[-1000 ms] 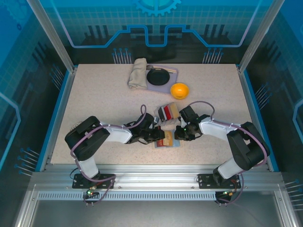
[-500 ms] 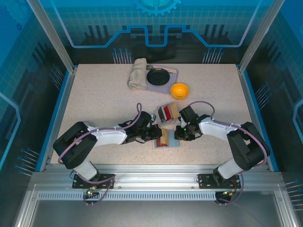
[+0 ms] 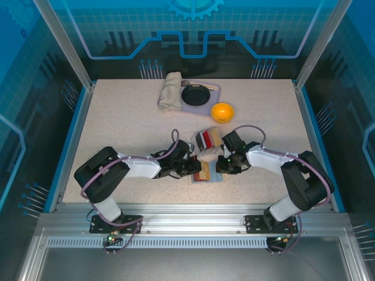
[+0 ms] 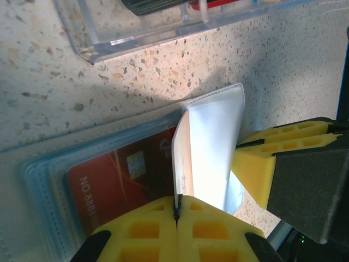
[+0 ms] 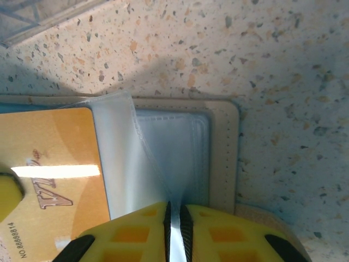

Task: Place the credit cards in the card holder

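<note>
The card holder (image 3: 218,178) lies open on the table between my two grippers; its beige rim (image 5: 223,153) and grey-blue sleeves (image 4: 43,164) show close up. A red card (image 4: 114,180) sits flat in a sleeve. My left gripper (image 3: 197,168) (image 4: 177,202) is shut on the edge of a gold card (image 5: 49,164), seen almost edge-on as a tan strip (image 4: 185,155). That card rests against a lifted clear sleeve (image 5: 158,153) (image 4: 215,142). My right gripper (image 3: 221,167) (image 5: 174,210) is part open around this sleeve. Whether the card's edge is inside it, I cannot tell.
A clear box (image 3: 208,139) (image 4: 136,33) with upright cards stands just behind the holder. Farther back are an orange bowl (image 3: 222,111), a black plate (image 3: 196,95) on a mat and a folded cloth (image 3: 171,91). Metal posts frame the table.
The left arm's elbow swung out to the left and came part way back. Both grippers stayed at the card holder.
</note>
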You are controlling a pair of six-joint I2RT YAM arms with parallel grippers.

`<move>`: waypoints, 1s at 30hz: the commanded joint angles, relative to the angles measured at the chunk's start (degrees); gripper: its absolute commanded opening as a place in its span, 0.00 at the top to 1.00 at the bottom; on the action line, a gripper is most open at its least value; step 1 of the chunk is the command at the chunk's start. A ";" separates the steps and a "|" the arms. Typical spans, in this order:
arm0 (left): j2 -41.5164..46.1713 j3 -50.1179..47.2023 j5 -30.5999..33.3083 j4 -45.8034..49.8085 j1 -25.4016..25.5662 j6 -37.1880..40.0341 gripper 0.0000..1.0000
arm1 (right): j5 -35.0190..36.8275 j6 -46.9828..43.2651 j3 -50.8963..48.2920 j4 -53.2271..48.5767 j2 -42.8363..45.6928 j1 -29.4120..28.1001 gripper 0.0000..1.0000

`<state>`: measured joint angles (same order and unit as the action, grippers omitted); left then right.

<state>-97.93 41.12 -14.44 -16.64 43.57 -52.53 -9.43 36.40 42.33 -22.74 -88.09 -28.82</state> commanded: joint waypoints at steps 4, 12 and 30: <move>-3.71 1.11 -1.84 -0.19 0.45 -0.02 1.00 | 3.72 0.51 -1.72 -2.53 -2.18 0.43 0.82; -3.96 1.07 -1.90 -0.16 0.40 -0.04 1.00 | 5.30 0.51 1.14 -6.64 2.83 0.43 0.77; 3.92 -1.31 2.66 4.14 0.46 2.15 1.00 | 0.10 -2.22 4.03 -4.84 3.80 -1.86 0.82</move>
<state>-93.38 40.01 -12.80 -14.35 43.68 -51.94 -9.06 34.50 45.45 -27.22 -81.97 -30.35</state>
